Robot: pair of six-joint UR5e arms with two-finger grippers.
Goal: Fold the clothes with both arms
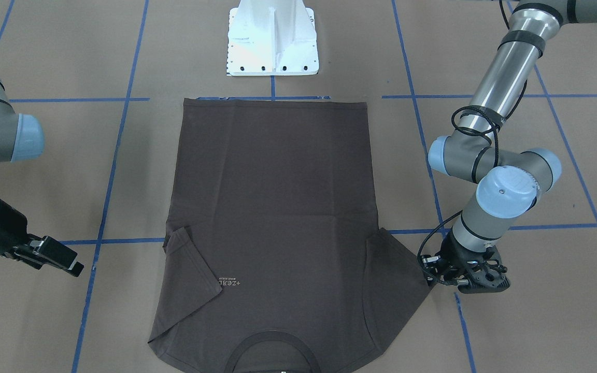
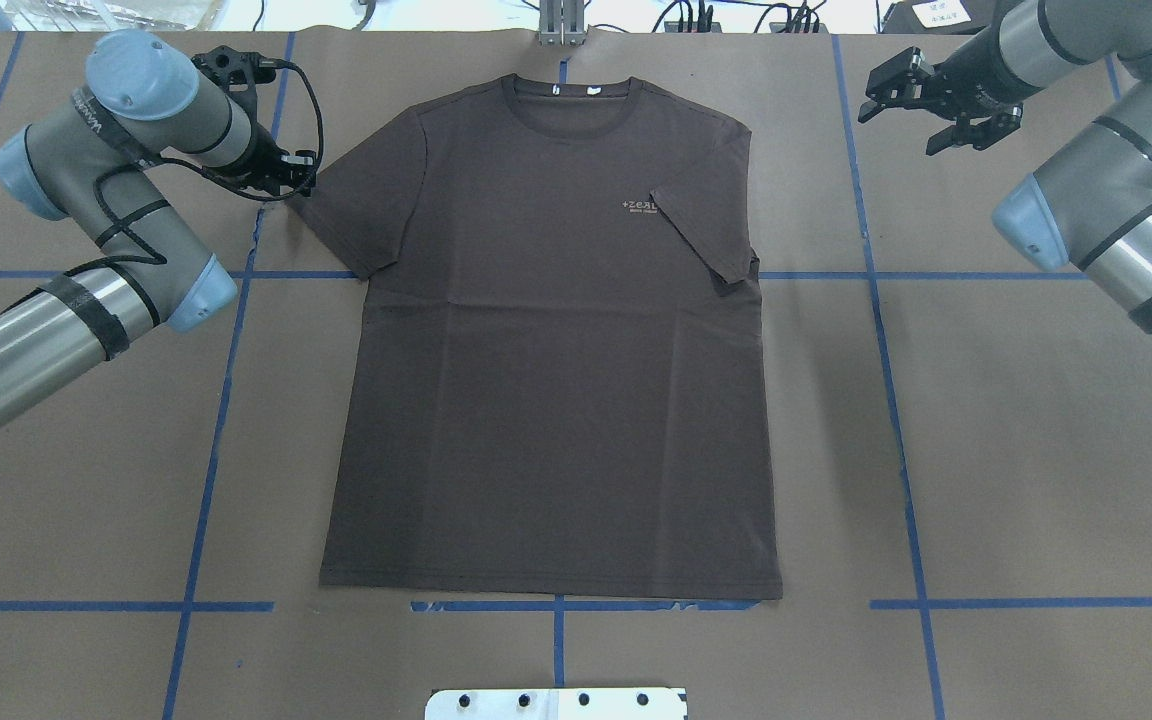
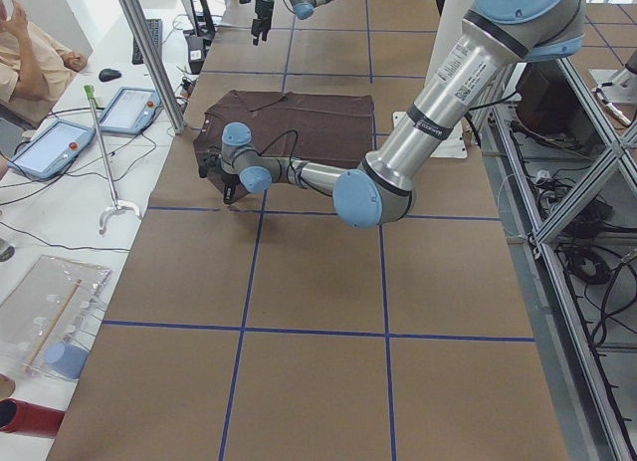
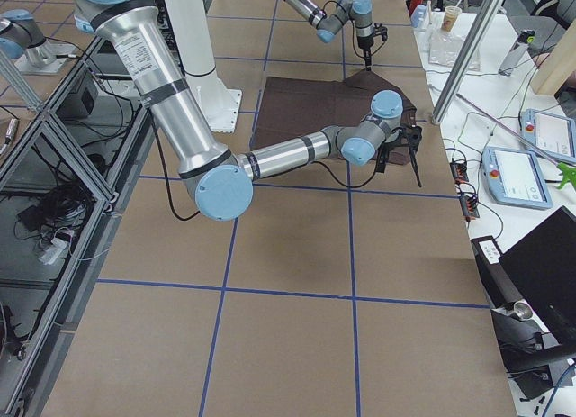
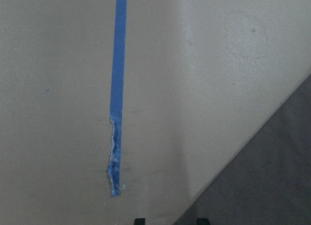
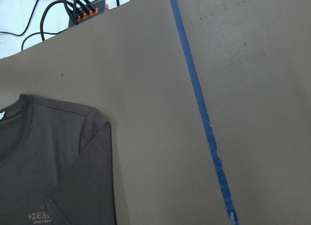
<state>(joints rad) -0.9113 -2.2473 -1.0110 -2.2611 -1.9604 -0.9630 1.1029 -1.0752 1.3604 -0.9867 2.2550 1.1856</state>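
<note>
One dark brown shirt [image 2: 546,380] lies flat and front up in the middle of the table [image 2: 1036,450]. Its long axis runs near to far. The hem [image 2: 551,588] is at the near side by the robot's base, and the collar [image 2: 570,95] points to the far side. The right sleeve [image 2: 711,235] lies folded in over the chest, its edge just beside the pale logo [image 2: 639,206]. The left sleeve [image 2: 356,200] is spread out to the left.

The left claw [image 2: 288,180] sits low at the outer tip of that left sleeve. In its wrist view the fingertips [image 5: 140,221] stand a little apart with the sleeve's edge running between them. It looks open around the cloth, not closed on it. The right claw [image 2: 901,125] hangs over bare table, well to the right of the shirt's shoulder. Its fingers are spread wide and hold nothing.

The shirt should handle as light, thin, limp cotton. It is likely to droop, drag and crease if pulled from a single point. The sewn edges look like the best holds: sleeve cuff, shoulder seam and hem corners. Lifting with both claws together should keep a fold straight along the long axis.
</note>
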